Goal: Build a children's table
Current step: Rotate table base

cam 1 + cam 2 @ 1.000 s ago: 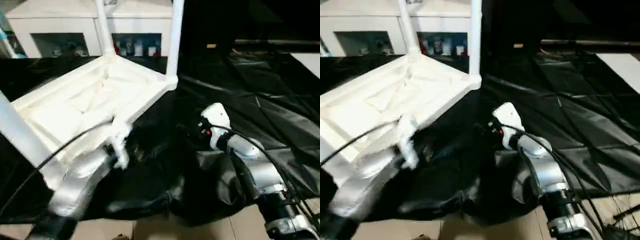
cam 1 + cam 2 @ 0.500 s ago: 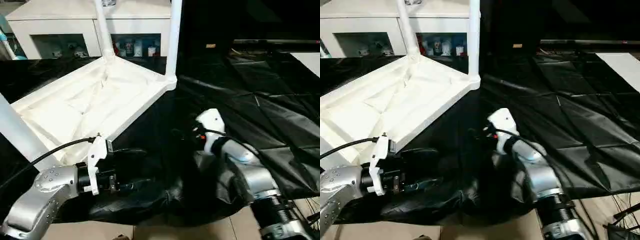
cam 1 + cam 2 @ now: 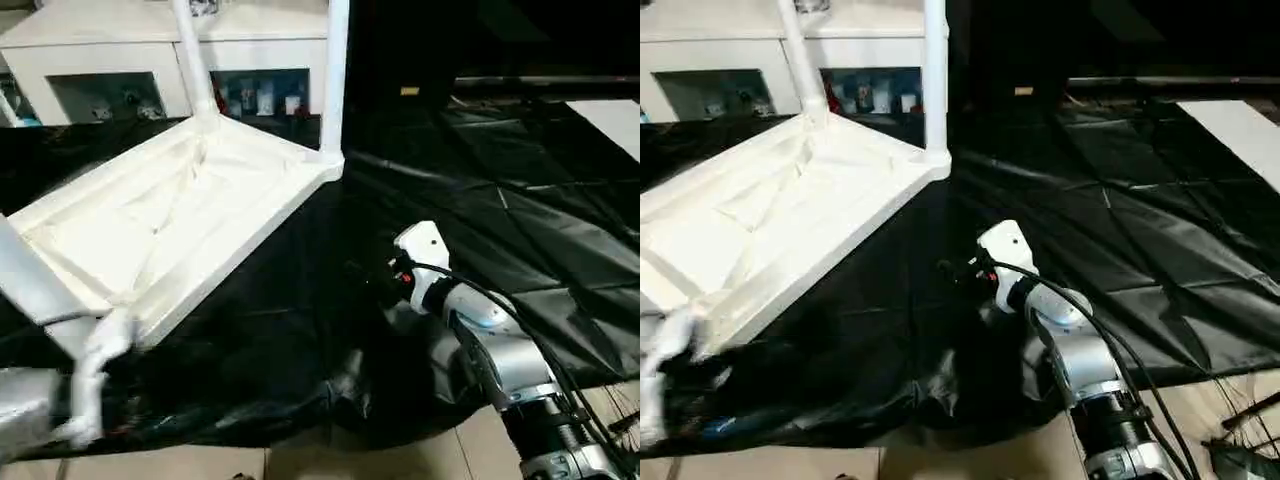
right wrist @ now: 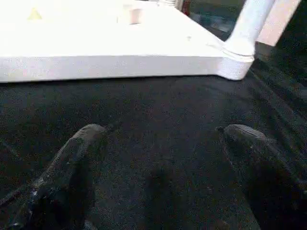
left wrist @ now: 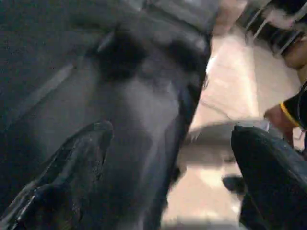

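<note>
Children's table [image 3: 170,215] lying upside down on the worktop [image 3: 520,220] at left, legs standing up, cabinet [image 3: 110,60] sitting behind it, right hand [image 4: 158,143] hovering over the cloth to its right.

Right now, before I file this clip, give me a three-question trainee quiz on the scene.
1. True or false: the children's table lies upside down on the black cloth.
2. How many table legs can be seen fitted? A) none B) three C) five
3. Fill in: the right gripper is ____ and holds nothing.

Key: 1 true; 2 B; 3 open
</note>
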Controlling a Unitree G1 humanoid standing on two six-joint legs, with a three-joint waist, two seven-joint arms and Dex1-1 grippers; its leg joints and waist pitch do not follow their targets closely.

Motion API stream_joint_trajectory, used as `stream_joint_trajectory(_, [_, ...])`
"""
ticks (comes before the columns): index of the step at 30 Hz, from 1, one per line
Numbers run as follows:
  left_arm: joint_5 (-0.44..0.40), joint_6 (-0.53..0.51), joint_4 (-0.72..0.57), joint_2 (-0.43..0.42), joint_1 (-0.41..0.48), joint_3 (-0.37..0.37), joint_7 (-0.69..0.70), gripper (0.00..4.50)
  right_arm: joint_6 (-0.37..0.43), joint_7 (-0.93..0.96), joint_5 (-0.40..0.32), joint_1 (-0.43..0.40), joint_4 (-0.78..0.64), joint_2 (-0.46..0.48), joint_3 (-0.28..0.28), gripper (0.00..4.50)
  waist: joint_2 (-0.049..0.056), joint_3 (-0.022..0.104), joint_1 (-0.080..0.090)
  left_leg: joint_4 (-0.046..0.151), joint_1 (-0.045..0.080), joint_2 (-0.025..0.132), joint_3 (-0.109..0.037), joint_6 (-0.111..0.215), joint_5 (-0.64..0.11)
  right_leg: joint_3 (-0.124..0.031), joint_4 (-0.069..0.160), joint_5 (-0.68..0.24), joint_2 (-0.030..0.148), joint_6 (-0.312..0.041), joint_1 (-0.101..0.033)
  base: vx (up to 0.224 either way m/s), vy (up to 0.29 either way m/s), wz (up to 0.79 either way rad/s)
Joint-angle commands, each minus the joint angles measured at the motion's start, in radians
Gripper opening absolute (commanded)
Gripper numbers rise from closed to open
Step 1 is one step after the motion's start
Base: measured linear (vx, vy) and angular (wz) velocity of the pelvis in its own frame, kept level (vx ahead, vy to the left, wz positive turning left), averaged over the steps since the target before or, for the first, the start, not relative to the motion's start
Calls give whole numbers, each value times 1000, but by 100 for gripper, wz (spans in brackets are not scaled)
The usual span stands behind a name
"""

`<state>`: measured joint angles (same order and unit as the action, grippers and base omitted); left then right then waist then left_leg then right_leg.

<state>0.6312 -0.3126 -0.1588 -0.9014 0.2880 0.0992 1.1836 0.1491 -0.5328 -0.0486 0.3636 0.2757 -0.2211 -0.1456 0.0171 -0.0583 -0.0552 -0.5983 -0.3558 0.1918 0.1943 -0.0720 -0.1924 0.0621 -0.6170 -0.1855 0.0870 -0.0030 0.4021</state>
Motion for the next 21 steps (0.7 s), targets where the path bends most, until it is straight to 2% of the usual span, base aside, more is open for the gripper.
stream_joint_trajectory(1, [-15,-11,19,-22,17,42,11,448,2,2,-8,5,-11,-2,8,414,20,49,0,96,13,32,-23,-31,-401,-48,78,-327,40,-168,-29,0,0,0])
stream_joint_trajectory(2, [-36,-8,45,-49,52,62,30,448,0,1,-6,6,-7,-1,9,414,23,48,0,95,16,33,-23,-28,-397,-49,79,-325,40,-169,-26,0,0,0])
stream_joint_trajectory(8, [-77,-8,109,-110,98,103,56,448,-4,-2,-4,7,-1,-3,9,414,28,44,-4,99,22,36,-22,-30,-423,-52,81,-327,40,-179,-19,0,0,0])
stream_joint_trajectory(13, [-93,13,188,-140,112,163,55,448,-3,-1,-4,5,-2,-3,8,414,28,44,-3,100,21,34,-25,-33,-435,-51,81,-331,41,-176,-22,0,0,0])
stream_joint_trajectory(15, [-113,46,277,-164,117,232,63,448,-4,-1,-3,3,-2,-4,10,414,29,44,-3,100,22,35,-24,-30,-434,-52,81,-330,42,-178,-21,0,0,0])
stream_joint_trajectory(18, [-120,68,341,-183,111,282,67,448,-5,-1,-3,1,-1,-5,10,414,29,44,-4,99,21,34,-24,-27,-426,-53,81,-320,41,-181,-22,0,0,0])
stream_joint_trajectory(19, [-117,72,362,-189,102,299,66,448,-6,-1,-2,1,0,-6,10,414,26,45,-3,99,22,34,-24,-27,-427,-53,81,-323,41,-181,-23,0,0,0])
stream_joint_trajectory(20, [-115,75,374,-192,97,308,66,448,-7,-1,-2,1,1,-6,10,414,28,45,-4,100,23,34,-25,-29,-432,-53,80,-329,41,-183,-22,0,0,0])
stream_joint_trajectory(21, [-80,83,421,-190,53,361,71,448,-8,-2,0,2,5,-6,9,414,26,44,-6,100,27,35,-24,-30,-443,-53,82,-338,40,-184,-19,0,0,0])
